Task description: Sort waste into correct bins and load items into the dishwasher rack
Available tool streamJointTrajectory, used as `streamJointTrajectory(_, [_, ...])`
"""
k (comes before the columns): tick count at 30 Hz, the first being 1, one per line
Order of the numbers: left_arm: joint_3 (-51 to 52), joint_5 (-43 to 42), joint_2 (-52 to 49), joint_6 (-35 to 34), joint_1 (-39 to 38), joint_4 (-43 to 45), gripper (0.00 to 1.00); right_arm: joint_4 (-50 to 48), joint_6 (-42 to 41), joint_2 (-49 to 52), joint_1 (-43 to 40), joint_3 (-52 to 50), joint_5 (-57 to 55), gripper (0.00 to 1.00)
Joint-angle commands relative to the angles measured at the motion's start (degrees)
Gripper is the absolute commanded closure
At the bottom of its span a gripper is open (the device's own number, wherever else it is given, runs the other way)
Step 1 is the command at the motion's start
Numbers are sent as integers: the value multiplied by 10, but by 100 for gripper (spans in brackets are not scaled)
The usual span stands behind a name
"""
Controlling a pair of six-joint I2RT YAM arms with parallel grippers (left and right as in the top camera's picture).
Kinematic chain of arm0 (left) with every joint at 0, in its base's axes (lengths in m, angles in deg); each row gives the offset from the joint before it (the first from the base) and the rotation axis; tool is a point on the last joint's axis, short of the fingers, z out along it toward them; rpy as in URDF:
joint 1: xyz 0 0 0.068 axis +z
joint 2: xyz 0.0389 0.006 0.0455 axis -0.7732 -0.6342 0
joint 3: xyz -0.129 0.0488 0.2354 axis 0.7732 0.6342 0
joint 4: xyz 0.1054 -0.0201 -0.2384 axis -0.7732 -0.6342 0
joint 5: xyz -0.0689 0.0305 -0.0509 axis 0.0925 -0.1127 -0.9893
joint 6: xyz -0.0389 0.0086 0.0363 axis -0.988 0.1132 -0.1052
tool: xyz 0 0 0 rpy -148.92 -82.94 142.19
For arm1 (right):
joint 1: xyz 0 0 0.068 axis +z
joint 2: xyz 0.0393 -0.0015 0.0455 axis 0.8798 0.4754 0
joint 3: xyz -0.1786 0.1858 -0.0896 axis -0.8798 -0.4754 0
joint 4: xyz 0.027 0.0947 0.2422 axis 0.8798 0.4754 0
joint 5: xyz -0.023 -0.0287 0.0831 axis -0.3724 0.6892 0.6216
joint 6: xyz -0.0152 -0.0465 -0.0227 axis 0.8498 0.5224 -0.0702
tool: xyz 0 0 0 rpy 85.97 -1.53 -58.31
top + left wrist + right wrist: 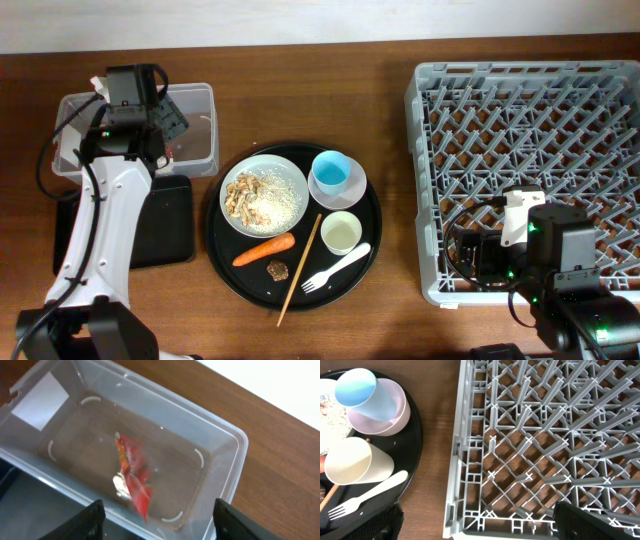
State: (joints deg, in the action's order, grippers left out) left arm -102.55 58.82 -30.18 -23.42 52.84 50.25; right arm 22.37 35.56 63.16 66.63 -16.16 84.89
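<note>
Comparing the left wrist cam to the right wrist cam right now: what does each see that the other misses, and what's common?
Left wrist only: the clear tub with the crumpled red wrapper inside it. Right wrist only: the grey dishwasher rack and, beside it, the round black tray holding the light blue cup in the pinkish bowl, the small white cup and the white fork. Both: brown wooden table, plus an open pincer at the bottom edge: left pincer, right pincer.
</note>
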Motion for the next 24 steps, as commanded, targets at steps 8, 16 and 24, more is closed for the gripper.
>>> streamJointTrajectory(8, [-13, -240, 8, 58, -10, -195, 37, 4, -2, -1, -2, 11, -5, 1])
streamJointTrajectory(16, [11, -241, 7, 135, -89, -363, 36, 4, -2, -1, -2, 11, -5, 1])
streamJointTrajectory(24, [45, -243, 7, 122, -127, -353, 33, 4, -2, -1, -2, 11, -5, 1])
